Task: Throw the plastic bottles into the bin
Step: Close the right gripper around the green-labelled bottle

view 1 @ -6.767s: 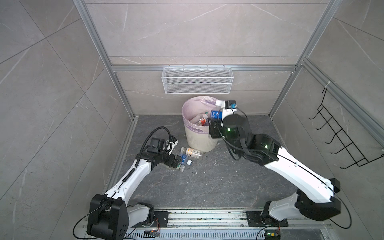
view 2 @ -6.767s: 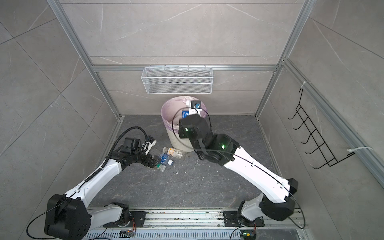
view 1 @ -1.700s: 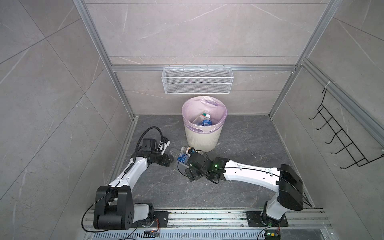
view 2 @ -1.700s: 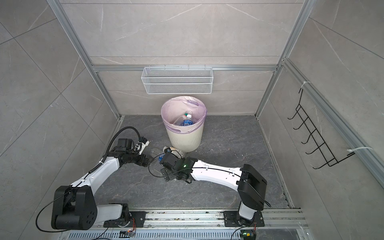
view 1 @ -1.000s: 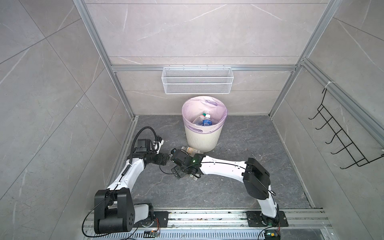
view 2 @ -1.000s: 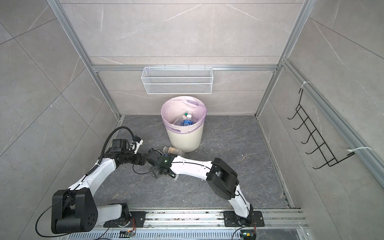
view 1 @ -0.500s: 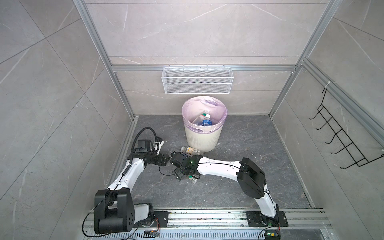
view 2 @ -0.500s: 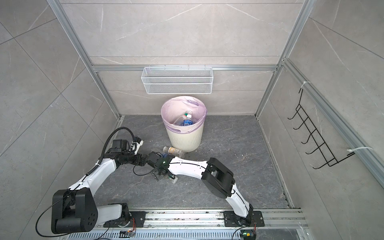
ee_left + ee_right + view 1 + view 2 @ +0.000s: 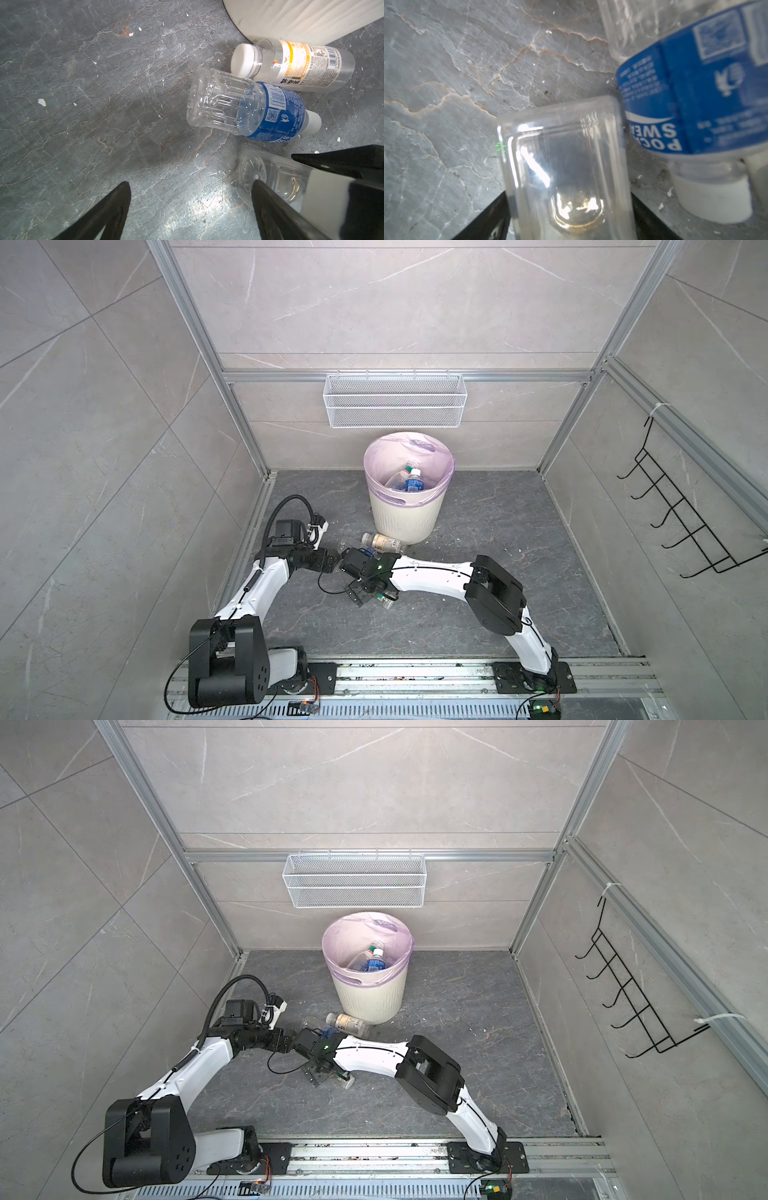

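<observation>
Straddling the clear bottle (image 9: 566, 166), the right gripper (image 9: 569, 195) had one black finger pressed to each flat side of it. I judged that a closed grip on a wide thing rather than a mere hover. The bottle's long axis ran along the fingers, with its squared base poking out past the fingertips and the rest running back toward the palm. Just outside one finger lay the blue-labelled bottle (image 9: 685, 93), close enough to the clear one that I could not tell whether they touched. A lift would likely have brushed it.

The left gripper (image 9: 190, 184) stood wide open over bare floor with nothing between its fingers. One of its fingers hung just beside the clear bottle's (image 9: 270, 178) moulded base. Ahead of its fingertips lay the blue-labelled bottle (image 9: 249, 108), then the yellow-labelled bottle (image 9: 301, 64), which rested against the foot of the bin (image 9: 301, 18). Those two seemed the left arm's to take.

Only the wrist views showed the grip itself, the left one just in part. In both top views the gripper hid the clear bottle, apart from a pale end (image 9: 387, 604) peeping out beside it. Those views did show the bin (image 9: 405, 518), tall and well beyond the fingertips, with bottles already inside.
</observation>
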Robot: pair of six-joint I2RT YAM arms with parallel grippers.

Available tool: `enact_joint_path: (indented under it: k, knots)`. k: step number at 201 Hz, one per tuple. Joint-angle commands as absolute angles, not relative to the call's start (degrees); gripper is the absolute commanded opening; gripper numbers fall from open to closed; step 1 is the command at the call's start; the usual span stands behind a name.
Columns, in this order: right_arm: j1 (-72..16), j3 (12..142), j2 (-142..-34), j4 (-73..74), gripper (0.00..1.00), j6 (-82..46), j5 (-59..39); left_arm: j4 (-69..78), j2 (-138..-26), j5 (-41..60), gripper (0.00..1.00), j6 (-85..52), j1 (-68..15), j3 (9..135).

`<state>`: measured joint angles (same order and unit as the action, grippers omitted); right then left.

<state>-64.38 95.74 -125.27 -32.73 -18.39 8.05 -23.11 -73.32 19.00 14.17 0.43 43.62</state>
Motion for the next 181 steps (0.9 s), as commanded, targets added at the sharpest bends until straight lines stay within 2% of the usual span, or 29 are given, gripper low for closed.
enact_joint_path:
  k: [1,76,117,181]
  knots:
    - [-64.95,96.63,-126.21,-33.51,0.82,-19.25,7.39,-23.11,-72.35,21.1,0.93,13.74,0.61,43.68]
    - [-65.22,95.47,-125.51,-32.83,0.7,-19.42,8.27,-23.48,-72.62,22.32,0.93,13.97,0.57,43.68]
    - [-65.62,93.3,-123.4,-31.69,0.56,-19.23,9.0,-23.87,-72.44,23.2,0.94,14.3,0.53,43.51]
    - [-66.77,84.94,-114.71,-28.19,0.53,-20.32,12.69,-23.72,-71.74,23.47,0.94,14.8,0.18,43.17]
